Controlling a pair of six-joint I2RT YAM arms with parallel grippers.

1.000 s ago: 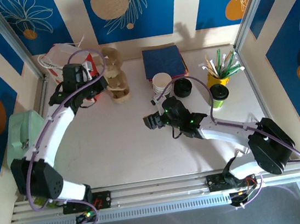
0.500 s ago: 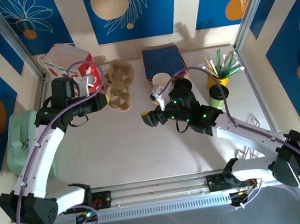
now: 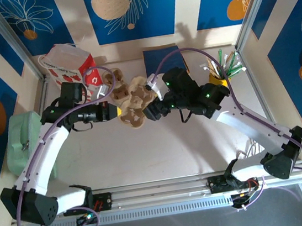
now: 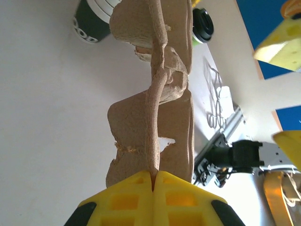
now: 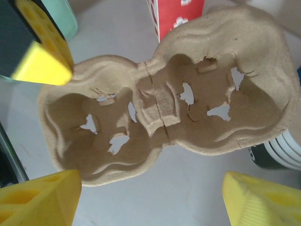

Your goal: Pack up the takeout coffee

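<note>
Left claw (image 4: 154,175) is clamped shut on one end of the carrier (image 3: 133,101). Right claw (image 5: 150,183) hangs wide open just above the carrier. The coffee is hidden, so I cannot tell where it is.

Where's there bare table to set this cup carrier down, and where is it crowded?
Free: the wide bare tabletop on the near side of the pulp cup carrier that the left gripper holds, between the two arms, down to the near rail. Crowded: the back edge, with the red-and-white bag, dark blue stack and yellow cup of straws.
</note>
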